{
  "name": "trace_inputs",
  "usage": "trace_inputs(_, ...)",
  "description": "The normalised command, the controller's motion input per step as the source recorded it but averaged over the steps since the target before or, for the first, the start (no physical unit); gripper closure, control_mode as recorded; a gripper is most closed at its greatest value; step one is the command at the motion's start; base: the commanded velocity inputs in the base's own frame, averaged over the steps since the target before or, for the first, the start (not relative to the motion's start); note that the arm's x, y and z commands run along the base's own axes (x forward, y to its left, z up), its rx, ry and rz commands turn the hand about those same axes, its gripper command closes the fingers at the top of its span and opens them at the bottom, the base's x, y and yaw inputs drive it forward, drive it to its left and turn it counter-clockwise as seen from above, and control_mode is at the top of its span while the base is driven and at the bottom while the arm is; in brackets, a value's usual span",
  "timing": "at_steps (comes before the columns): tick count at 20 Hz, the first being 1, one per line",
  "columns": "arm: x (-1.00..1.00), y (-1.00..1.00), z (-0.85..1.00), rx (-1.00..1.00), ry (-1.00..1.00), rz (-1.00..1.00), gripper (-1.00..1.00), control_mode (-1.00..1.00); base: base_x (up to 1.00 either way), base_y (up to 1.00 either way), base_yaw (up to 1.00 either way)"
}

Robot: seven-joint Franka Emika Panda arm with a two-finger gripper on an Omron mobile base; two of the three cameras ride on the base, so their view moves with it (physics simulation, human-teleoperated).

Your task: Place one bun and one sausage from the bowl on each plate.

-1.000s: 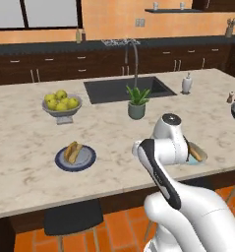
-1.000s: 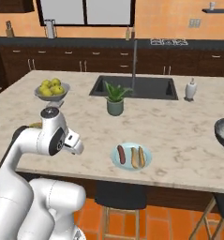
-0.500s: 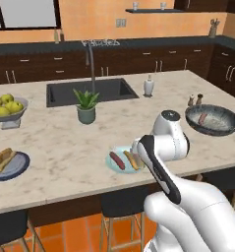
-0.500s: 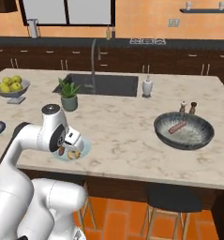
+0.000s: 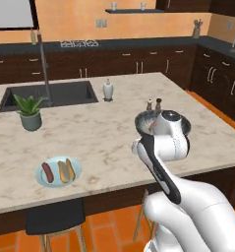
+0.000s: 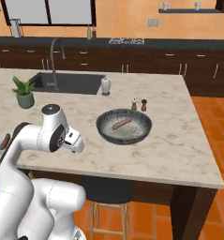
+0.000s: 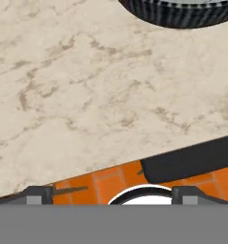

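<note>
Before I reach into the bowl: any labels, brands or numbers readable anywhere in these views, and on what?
None readable in any view.
The bowl, the sausage in it and the light blue plate carry no markings.
The white bottle by the sink and the two small shakers look plain; any print there would be too small to read.
</note>
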Motion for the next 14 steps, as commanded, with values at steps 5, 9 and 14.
trace_inputs(5, 0.0, 0.0, 0.0, 0.0, 0.0, 0.0, -1.0, 1.0, 0.39, -0.63, 0.02)
trace_inputs(9, 0.0, 0.0, 0.0, 0.0, 0.0, 0.0, -1.0, 1.0, 0.87, -0.02, 0.03)
trace_inputs(14, 0.0, 0.0, 0.0, 0.0, 0.0, 0.0, -1.0, -1.0, 0.24, -0.01, 0.01)
